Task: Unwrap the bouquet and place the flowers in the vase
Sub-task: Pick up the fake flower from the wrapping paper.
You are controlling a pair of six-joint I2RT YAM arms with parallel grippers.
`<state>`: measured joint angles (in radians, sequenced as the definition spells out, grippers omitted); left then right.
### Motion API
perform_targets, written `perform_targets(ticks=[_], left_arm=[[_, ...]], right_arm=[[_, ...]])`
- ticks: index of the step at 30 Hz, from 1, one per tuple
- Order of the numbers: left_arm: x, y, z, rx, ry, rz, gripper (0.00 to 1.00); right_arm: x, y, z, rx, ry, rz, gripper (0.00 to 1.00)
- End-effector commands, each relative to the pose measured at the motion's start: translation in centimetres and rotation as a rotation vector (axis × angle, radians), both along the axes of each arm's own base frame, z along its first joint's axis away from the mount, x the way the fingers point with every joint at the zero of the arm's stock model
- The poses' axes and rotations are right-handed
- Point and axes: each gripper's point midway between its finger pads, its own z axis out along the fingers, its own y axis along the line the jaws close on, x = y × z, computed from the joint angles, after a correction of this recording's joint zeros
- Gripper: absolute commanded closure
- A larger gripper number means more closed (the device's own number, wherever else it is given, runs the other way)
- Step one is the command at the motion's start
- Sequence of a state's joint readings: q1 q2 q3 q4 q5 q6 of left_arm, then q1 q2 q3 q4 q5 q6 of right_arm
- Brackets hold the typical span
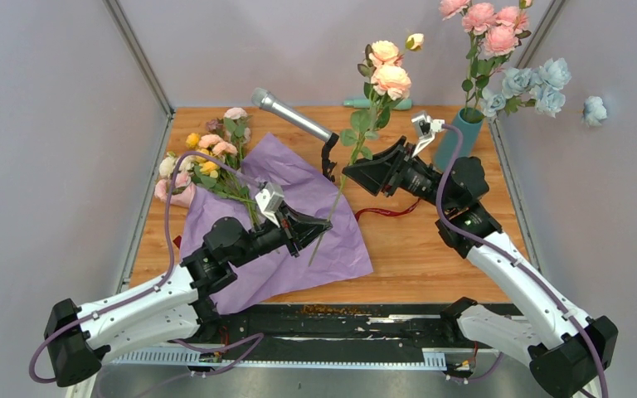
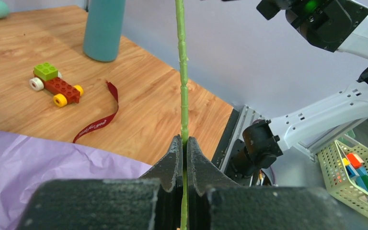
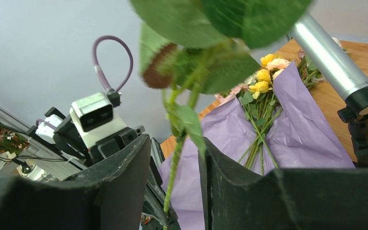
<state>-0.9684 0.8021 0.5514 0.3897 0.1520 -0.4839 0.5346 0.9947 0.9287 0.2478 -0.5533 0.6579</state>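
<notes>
Top view: a peach-pink artificial rose (image 1: 390, 79) on a long thin green stem (image 1: 337, 197) stands tilted, running from the left end effector (image 1: 325, 224) past the right end effector (image 1: 348, 172). The tall teal matte vase (image 1: 458, 137) is behind the right one.

Left wrist view: end effector clamped on the stem.

Right wrist view: fingers apart, stem between them.

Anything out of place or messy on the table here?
Nothing looks damaged. The paper wrap lies open and crumpled, the dark red ribbon loose beside it. Odd extras: a toy brick car near the vase, and brown crumbs along the near edge of the table.
</notes>
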Motion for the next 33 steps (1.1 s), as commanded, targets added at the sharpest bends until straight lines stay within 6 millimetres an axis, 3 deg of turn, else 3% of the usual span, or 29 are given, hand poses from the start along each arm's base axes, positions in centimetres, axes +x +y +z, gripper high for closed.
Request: perform_targets(ticks=[1, 16, 21, 23, 24, 25, 26, 28, 29, 33], left_arm=[[0.0, 0.2, 1.3, -0.062, -0.022, 0.015, 1.00], [0.2, 0.0, 0.6, -0.043, -0.001, 0.017, 1.00], [1.8, 0.7, -0.6, 0.023, 0.057, 0.118, 0.97], [2.1, 0.9, -1.3, 0.077, 0.064, 0.138, 0.78], [2.5, 1.2, -1.5, 0.106, 0.072, 0.164, 0.56], [2.7, 1.4, -1.6, 0.128, 0.064, 0.175, 0.44], [3.0, 1.7, -1.7, 0.163, 0.066, 0.195, 0.26], [3.5, 2.4, -1.7, 0.226, 0.048, 0.234, 0.09], [3.6, 2.9, -2.6, 0.280, 0.062, 0.247, 0.04], [5.5, 5.0, -1.4, 0.367, 0.079, 0.299, 0.00]], right_arm=[[0.0, 0.0, 1.7, 0.075, -0.022, -0.002, 0.61], [0.5, 0.4, 0.8, 0.066, 0.002, 0.003, 0.99], [0.8, -0.1, 0.6, 0.027, -0.027, -0.045, 1.00], [1.1, -0.8, 0.7, -0.008, -0.051, -0.095, 1.00], [1.3, -1.2, 0.5, -0.032, -0.058, -0.127, 1.00], [1.5, -1.7, 0.5, -0.056, -0.069, -0.159, 1.00], [1.8, -2.3, 0.4, -0.083, -0.079, -0.195, 1.00], [2.5, -3.6, 0.1, -0.141, -0.090, -0.285, 1.00], [2.7, -4.3, 0.0, -0.174, -0.101, -0.320, 1.00], [5.2, -8.4, -0.6, -0.319, -0.120, -0.572, 1.00]])
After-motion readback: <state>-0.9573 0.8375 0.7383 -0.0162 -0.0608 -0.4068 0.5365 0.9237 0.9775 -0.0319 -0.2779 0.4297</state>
